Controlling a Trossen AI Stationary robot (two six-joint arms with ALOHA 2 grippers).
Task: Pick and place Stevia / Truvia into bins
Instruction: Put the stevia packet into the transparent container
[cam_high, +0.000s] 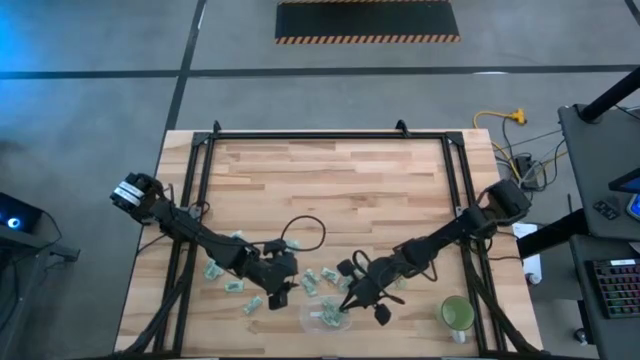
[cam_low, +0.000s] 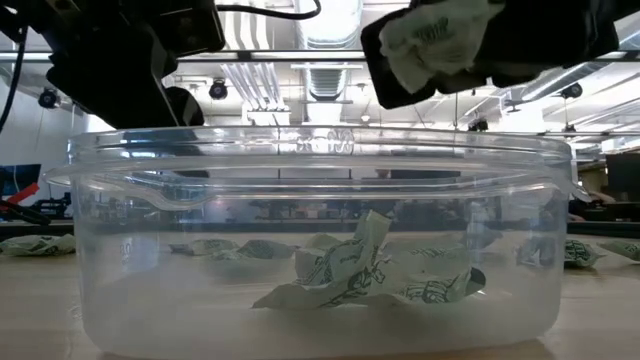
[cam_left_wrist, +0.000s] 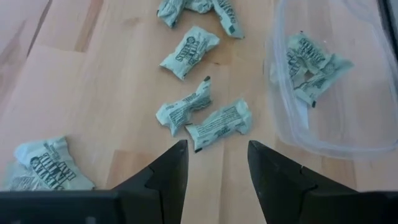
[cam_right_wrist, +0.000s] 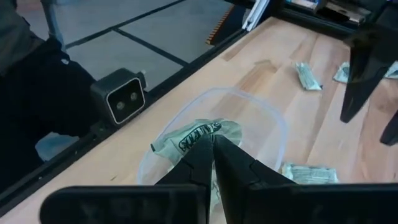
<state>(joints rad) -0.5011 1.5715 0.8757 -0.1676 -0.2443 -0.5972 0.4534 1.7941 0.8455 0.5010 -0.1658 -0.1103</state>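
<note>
The clear plastic tub (cam_high: 325, 322) stands near the table's near edge, with a few crumpled pale green sachets (cam_low: 350, 270) on its bottom. My right gripper (cam_right_wrist: 211, 140) hangs over the tub (cam_right_wrist: 264, 115), shut on one sachet (cam_right_wrist: 189, 135). In the low view this sachet (cam_low: 440, 35) is above the tub's rim. My left gripper (cam_left_wrist: 214, 146) is open, just left of the tub (cam_left_wrist: 278, 121) and low over loose sachets (cam_left_wrist: 219, 124) lying flat on the wood. More sachets (cam_high: 228, 285) are scattered around the left gripper (cam_high: 281, 293). My right gripper pinches one crumpled sachet between its two fingertips (cam_right_wrist: 200, 149), coming from above and slanting down. The printed face of the sachet (cam_right_wrist: 198, 132) sticks out beyond the tips. It is lifted clear, above the tub's opening.
A round green cup (cam_high: 457, 313) stands at the table's near right corner. A black frame (cam_high: 330, 135) runs along the table's far and side edges. The far half of the wooden table (cam_high: 330, 190) is bare. A small camera (cam_right_wrist: 121, 93) sits at the near edge by the tub.
</note>
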